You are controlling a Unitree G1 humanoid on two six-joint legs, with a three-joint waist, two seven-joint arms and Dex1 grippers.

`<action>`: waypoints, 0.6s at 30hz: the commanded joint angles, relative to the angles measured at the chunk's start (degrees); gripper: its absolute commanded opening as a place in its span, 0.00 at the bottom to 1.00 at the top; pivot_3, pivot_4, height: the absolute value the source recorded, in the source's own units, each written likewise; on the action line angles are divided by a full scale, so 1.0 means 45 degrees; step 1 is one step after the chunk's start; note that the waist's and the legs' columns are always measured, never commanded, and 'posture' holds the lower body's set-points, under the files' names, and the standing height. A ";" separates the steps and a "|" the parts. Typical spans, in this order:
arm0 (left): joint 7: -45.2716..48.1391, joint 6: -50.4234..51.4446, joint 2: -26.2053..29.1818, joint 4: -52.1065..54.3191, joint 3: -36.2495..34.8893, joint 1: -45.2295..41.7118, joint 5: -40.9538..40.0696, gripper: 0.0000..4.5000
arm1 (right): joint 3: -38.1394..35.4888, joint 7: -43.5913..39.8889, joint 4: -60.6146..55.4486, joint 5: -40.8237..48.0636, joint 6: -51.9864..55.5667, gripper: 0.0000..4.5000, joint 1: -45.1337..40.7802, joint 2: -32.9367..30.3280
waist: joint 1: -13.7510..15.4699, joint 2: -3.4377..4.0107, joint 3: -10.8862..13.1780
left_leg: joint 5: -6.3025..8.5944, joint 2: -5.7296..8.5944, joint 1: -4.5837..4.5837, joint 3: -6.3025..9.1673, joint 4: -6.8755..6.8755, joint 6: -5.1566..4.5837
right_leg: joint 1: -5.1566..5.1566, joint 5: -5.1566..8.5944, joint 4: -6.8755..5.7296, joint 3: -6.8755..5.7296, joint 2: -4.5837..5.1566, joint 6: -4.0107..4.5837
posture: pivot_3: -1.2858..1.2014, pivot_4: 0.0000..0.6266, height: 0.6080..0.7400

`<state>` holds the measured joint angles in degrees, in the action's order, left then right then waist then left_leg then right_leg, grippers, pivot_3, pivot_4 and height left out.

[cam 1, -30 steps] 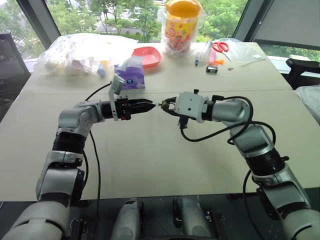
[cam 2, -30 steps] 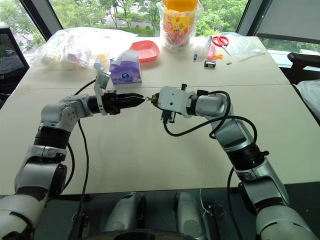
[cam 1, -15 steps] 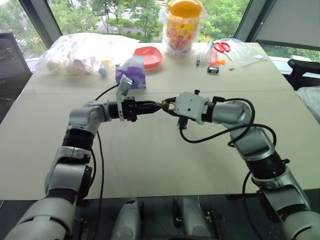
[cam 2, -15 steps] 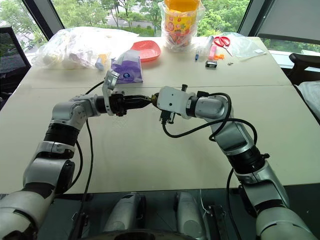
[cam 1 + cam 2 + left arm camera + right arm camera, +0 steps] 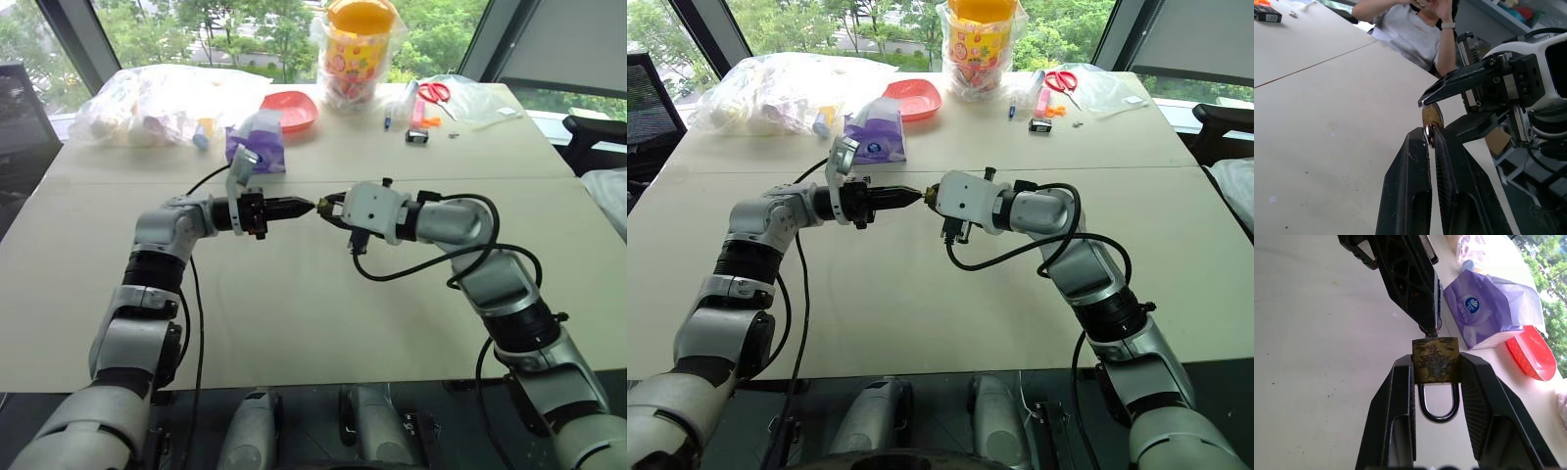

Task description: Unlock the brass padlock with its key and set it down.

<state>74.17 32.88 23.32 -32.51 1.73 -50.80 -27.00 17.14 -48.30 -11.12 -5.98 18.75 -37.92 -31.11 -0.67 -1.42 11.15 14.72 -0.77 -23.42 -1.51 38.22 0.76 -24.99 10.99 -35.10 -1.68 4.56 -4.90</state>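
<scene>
Both arms meet in mid-air above the middle of the table (image 5: 294,323), well back from its near edge. Right gripper (image 5: 1436,363) is clamped on the brass padlock (image 5: 1435,360), loop pointing back toward its wrist and seated closed. Left gripper (image 5: 1431,138) is pinched tight on the key (image 5: 1429,135), its tip at the lock's bottom face. Risks: key head is a thin hold, so turning may let it slip or twist out; slight misalignment could jam it; hard torque could rotate the padlock in the right jaws or drop it.
</scene>
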 commanded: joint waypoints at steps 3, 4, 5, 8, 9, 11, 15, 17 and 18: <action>0.0093 -0.2528 0.0149 0.0794 0.0962 0.0091 0.1582 0.05 | -0.0124 -0.0157 -0.0539 0.0150 -0.0186 0.15 -0.0078 -0.0056 | 0.0019 0.0000 0.0000 | 0.0000 0.0001 -0.0002 -0.0002 0.0000 0.0000 | 0.0001 0.0007 0.0003 0.0001 0.0004 0.0014 | 0.52 0.24 1.00; 0.0263 -0.2903 0.0213 0.0887 0.1179 0.0193 0.1829 0.05 | -0.0123 -0.0158 -0.0529 0.0151 -0.0186 0.15 -0.0090 -0.0045 | 0.0014 0.0000 0.0000 | 0.0000 0.0002 -0.0002 -0.0004 0.0000 0.0000 | 0.0000 0.0009 0.0003 0.0002 0.0004 0.0017 | 0.52 0.24 1.00; 0.0319 -0.3405 0.0253 0.0940 0.1362 0.0291 0.2113 0.05 | -0.0128 -0.0161 -0.0515 0.0163 -0.0168 0.15 -0.0109 -0.0021 | 0.0012 0.0000 0.0000 | 0.0000 0.0002 -0.0002 -0.0004 0.0000 0.0000 | 0.0000 0.0009 0.0003 0.0002 0.0004 0.0017 | 0.52 0.24 1.00; 0.0131 -0.5265 0.0316 0.0842 0.1708 0.0481 0.3004 0.05 | -0.0165 -0.0162 -0.0500 0.0188 -0.0109 0.15 -0.0121 0.0035 | 0.0000 0.0000 0.0000 | 0.0000 -0.0001 -0.0001 -0.0004 -0.0001 0.0000 | -0.0002 0.0017 0.0002 0.0001 0.0003 0.0032 | 0.52 0.24 1.00; -0.0005 -0.5867 0.0300 0.0768 0.1748 0.0490 0.3244 0.05 | -0.0185 -0.0161 -0.0497 0.0202 -0.0085 0.15 -0.0113 0.0043 | 0.0007 0.0000 0.0000 | 0.0000 -0.0001 -0.0001 -0.0003 -0.0001 0.0000 | -0.0002 0.0017 0.0002 0.0001 0.0002 0.0033 | 0.52 0.24 1.00; -0.0167 -0.6953 0.0285 0.0679 0.1845 0.0531 0.3647 0.05 | -0.0213 -0.0161 -0.0501 0.0232 -0.0022 0.15 -0.0105 0.0059 | 0.0015 0.0000 0.0000 | 0.0000 -0.0002 -0.0001 -0.0004 0.0000 0.0000 | -0.0002 0.0017 0.0002 0.0001 0.0003 0.0034 | 0.52 0.24 1.00; -0.0529 -0.9144 0.0259 0.0376 0.2039 0.0647 0.4462 0.05 | -0.0237 -0.0178 -0.0491 0.0323 0.0131 0.15 -0.0108 0.0117 | 0.0019 0.0000 0.0000 | 0.0000 -0.0002 -0.0001 -0.0005 0.0000 0.0000 | -0.0002 0.0017 0.0003 0.0001 0.0004 0.0033 | 0.52 0.24 1.00; -0.0677 -1.0108 0.0276 0.0240 0.2170 0.0721 0.4794 0.05 | -0.0254 -0.0186 -0.0523 0.0376 0.0241 0.15 -0.0104 0.0154 | 0.0019 0.0000 0.0000 | 0.0000 -0.0002 -0.0002 -0.0006 0.0000 0.0000 | -0.0002 0.0016 0.0003 0.0001 0.0004 0.0032 | 0.52 0.24 1.00; -0.0718 -1.0430 0.0271 0.0187 0.2206 0.0750 0.4874 0.05 | -0.0262 -0.0191 -0.0540 0.0397 0.0287 0.15 -0.0101 0.0169 | 0.0020 0.0000 0.0000 | 0.0000 -0.0002 -0.0002 -0.0006 0.0000 0.0000 | -0.0002 0.0016 0.0003 0.0001 0.0004 0.0031 | 0.52 0.24 1.00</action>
<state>71.78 -11.09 24.52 -30.62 10.12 -48.22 -7.75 17.72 -49.53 -10.33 -6.00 21.10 -36.80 -31.43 -0.57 -1.42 11.15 14.72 -0.78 -23.43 -1.54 38.22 0.76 -25.00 11.06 -35.09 -1.67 4.58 -4.76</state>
